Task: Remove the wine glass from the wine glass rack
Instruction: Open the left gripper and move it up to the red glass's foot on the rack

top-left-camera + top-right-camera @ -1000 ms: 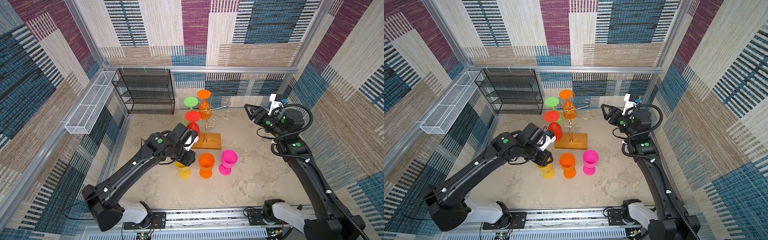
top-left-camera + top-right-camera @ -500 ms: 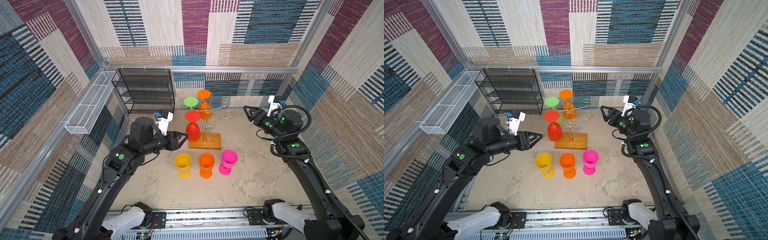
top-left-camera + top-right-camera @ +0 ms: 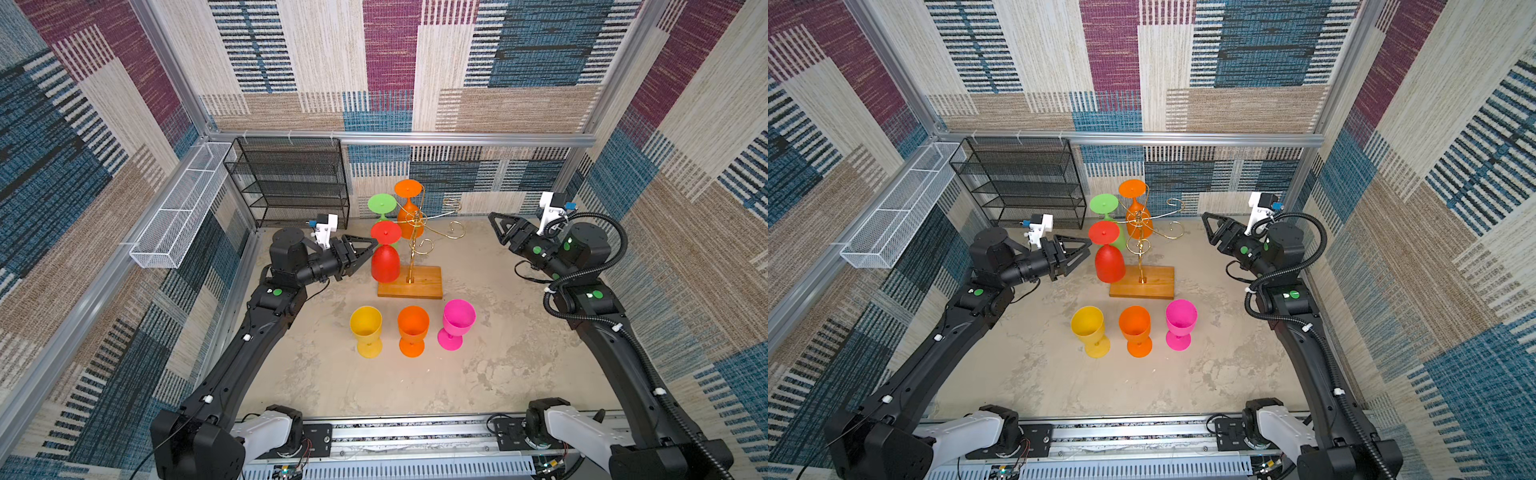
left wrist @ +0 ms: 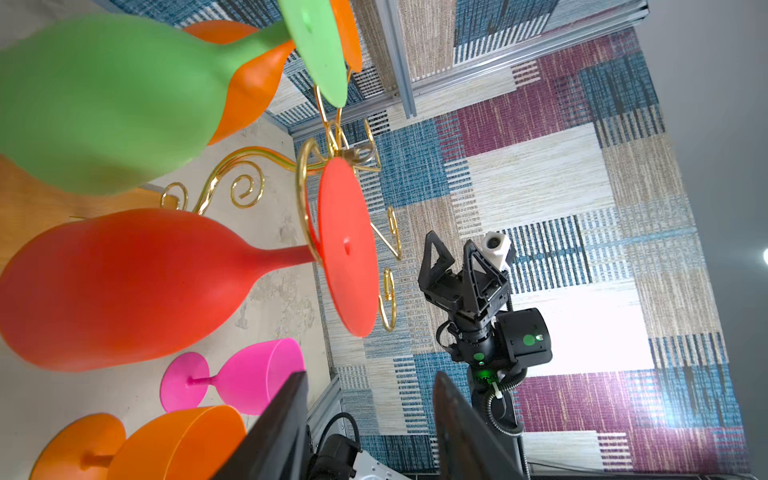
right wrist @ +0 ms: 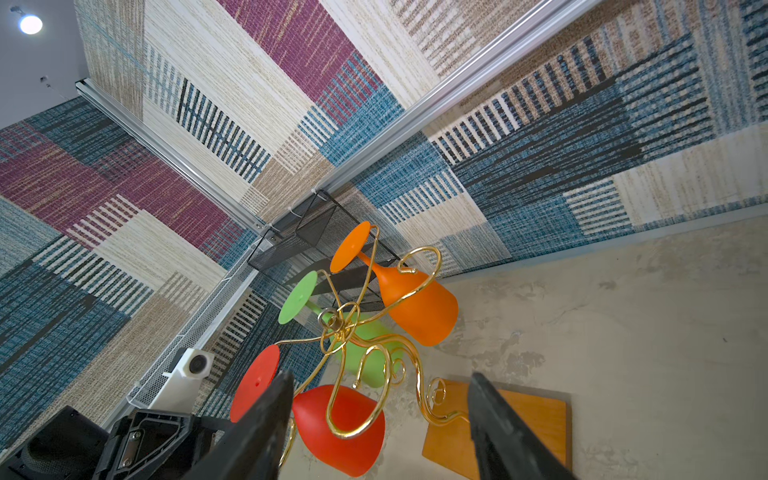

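found the red wine glass [image 3: 385, 264] hanging bowl-down on the wine glass rack [image 3: 417, 283], stem upright, just ahead of the left claw [image 3: 369, 250], parted and empty; judged the right claw [image 3: 498, 226], also parted, much farther off.

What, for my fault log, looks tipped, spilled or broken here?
Nothing stands out. The gold wire wine glass rack stands upright on its wooden base; the red plastic glass, green glass and rear orange glass hang bowl-down. The yellow glass, front orange glass and pink glass are upright in a row.
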You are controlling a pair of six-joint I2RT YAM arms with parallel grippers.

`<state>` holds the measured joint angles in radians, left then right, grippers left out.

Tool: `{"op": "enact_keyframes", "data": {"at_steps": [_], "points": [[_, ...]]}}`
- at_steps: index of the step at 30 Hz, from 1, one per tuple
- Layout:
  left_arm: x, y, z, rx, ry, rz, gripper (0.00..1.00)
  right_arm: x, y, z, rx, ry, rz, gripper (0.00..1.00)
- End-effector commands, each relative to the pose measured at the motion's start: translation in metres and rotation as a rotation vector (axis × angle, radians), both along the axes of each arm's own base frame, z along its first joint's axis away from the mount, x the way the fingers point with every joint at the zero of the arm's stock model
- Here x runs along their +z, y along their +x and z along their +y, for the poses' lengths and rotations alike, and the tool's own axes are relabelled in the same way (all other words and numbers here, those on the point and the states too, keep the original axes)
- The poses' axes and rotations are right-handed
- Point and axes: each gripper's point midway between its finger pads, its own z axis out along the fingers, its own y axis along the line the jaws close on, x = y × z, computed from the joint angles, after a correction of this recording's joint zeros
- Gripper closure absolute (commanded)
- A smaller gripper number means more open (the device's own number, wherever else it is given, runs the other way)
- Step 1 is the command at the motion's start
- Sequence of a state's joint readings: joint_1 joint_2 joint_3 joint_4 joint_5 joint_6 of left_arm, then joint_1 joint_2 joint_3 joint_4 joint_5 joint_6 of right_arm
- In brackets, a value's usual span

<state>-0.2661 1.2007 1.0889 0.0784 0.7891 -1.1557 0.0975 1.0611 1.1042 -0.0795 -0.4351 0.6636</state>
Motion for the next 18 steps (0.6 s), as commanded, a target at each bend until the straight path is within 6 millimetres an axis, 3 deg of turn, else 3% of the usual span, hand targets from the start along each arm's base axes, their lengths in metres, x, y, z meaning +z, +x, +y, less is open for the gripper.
{"op": "enact_keyframes", "data": {"at_steps": [1,8,18], "points": [[0.025,0.001,-0.004,-0.028,-0.062,-0.058,0.48,0.000,0.002,-0.001,-0.005,-0.013,-0.010,0.32],[0.013,0.011,-0.006,-0.021,-0.043,-0.025,0.51,-0.002,0.004,0.000,0.003,-0.008,-0.006,0.32],[0.010,0.025,-0.009,-0.019,-0.052,-0.021,0.55,-0.003,0.004,0.000,0.005,-0.010,-0.007,0.32]]}}
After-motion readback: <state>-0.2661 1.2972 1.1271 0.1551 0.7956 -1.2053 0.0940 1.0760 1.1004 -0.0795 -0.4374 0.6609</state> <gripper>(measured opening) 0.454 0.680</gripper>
